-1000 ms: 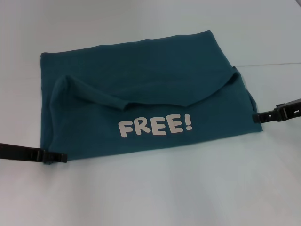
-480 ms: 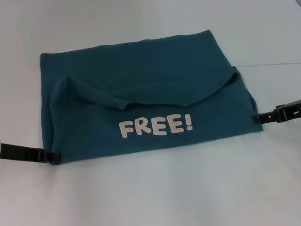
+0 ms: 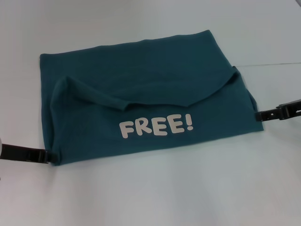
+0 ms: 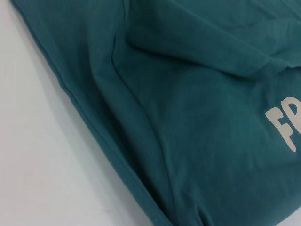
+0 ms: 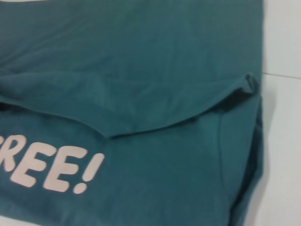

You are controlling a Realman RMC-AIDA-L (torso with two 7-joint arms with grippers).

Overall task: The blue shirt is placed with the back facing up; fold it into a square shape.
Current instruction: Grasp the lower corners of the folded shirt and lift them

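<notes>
The blue shirt lies folded on the white table, a wide teal-blue rectangle. Its far layer is turned over toward me, and the white word "FREE!" shows on the near part. My left gripper lies low on the table at the shirt's near left corner, its tip closed on the cloth edge. My right gripper sits at the shirt's right edge, level with the print. The left wrist view shows the shirt and its hem close up. The right wrist view shows the shirt with its folded edge and the print.
The white table surrounds the shirt on all sides. A thin seam line runs across the table at the far right.
My left gripper has stayed in place and closed on the shirt's near left corner. My right gripper has shifted slightly to the right. The shirt has not moved.
</notes>
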